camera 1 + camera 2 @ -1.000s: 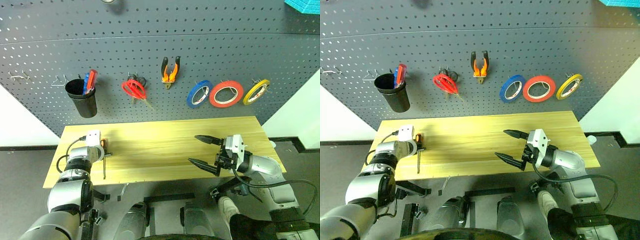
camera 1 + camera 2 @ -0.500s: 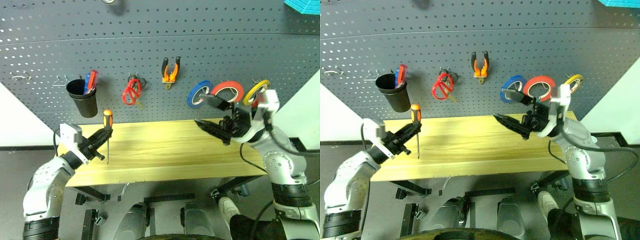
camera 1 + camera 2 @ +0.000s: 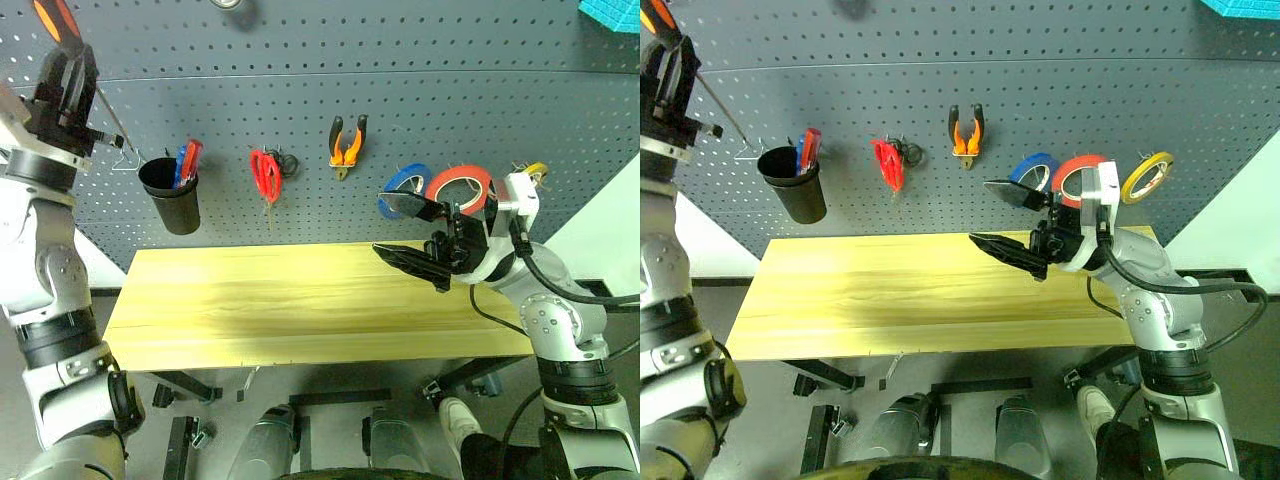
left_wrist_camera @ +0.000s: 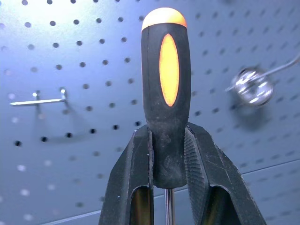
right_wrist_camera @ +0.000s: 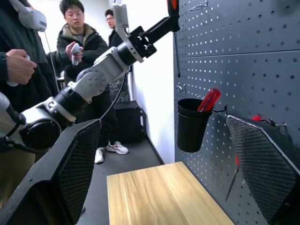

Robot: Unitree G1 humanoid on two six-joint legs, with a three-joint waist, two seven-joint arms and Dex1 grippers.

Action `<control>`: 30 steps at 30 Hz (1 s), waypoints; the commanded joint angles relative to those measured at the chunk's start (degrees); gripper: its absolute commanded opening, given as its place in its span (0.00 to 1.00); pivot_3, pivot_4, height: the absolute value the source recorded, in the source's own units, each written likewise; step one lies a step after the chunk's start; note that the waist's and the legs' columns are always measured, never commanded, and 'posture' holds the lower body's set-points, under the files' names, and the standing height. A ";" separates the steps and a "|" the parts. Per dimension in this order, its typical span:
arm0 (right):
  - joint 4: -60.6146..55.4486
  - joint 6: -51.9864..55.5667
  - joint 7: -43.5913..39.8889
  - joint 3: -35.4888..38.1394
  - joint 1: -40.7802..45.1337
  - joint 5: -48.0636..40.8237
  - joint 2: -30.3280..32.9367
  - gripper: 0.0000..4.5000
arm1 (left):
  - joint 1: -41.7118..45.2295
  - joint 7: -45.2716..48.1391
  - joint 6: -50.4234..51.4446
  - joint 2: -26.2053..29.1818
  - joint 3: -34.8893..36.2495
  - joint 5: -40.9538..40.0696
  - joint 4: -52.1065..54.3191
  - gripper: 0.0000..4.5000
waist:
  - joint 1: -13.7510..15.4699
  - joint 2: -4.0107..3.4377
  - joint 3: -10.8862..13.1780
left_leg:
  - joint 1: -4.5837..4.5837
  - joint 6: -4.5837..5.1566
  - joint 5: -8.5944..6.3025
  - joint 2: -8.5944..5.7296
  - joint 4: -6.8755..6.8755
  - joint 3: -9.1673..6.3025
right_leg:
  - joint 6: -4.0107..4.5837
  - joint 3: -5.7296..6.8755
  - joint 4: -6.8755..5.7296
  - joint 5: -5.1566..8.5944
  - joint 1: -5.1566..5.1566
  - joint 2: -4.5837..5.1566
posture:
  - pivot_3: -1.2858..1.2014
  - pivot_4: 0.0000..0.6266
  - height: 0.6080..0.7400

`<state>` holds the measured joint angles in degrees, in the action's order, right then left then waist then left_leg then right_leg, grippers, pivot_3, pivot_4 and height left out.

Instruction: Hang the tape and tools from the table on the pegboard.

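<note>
Screwdriver (image 4: 166, 89): a second ago it lay on the left end of the worktop (image 3: 300, 310) under the left end effector (image 3: 62, 95); now that end effector has carried it high up in front of the pegboard (image 3: 400, 110), above and to the left of the black cup (image 3: 170, 195). The two black fingers (image 4: 129, 183) are clamped on the lower part of the orange-and-black handle, with the orange cap upward and the thin metal shaft slanting down toward the pegboard near a wire hook. The right end effector (image 3: 405, 235) has also risen: a second ago it was low over the right part of the worktop, and now it hangs with its fingers spread wide and nothing between them, in front of the blue tape roll (image 3: 405, 185) and red tape roll (image 3: 460, 188).

On the pegboard, the red scissors (image 3: 266, 175) hang to the right of the cup and have swung from a slanted pose to hanging nearly straight down. The orange-and-black pliers (image 3: 345, 145) hang further right, unchanged. The yellow tape (image 3: 1146, 176) hangs on the far side of the red roll from the cup. The cup holds a red-handled and a blue-handled item.

The worktop is a long light yellow wood-grain board standing against the pegboard. The dark grey pegboard spans the wall, with white wall at both lower corners. In the right wrist view, people (image 5: 82, 42) stand beyond the worktop's end, one holding a controller.
</note>
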<state>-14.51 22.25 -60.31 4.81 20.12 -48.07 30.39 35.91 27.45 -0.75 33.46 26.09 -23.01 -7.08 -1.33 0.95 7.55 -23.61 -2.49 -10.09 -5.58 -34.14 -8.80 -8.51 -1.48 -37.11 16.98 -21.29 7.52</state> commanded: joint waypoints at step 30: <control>-7.40 0.96 3.43 2.27 -8.88 -0.05 0.76 1.00 | -1.13 -2.57 -1.14 -7.06 -2.15 -2.41 -14.46 0.71 | -1.25 0.33 -0.36 | 0.02 -0.01 0.02 0.12 -0.11 -0.09 | -0.02 0.02 -0.07 -0.02 0.07 0.00 | 0.48 0.08 0.91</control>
<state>-19.59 23.63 -56.84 6.02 11.47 -47.92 30.77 33.38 24.03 -1.19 25.46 23.48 -24.52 -23.03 -2.58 1.28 7.19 -23.59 -2.51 -10.08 -5.45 -34.25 -8.88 -8.53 -1.46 -37.19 16.97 -21.21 7.52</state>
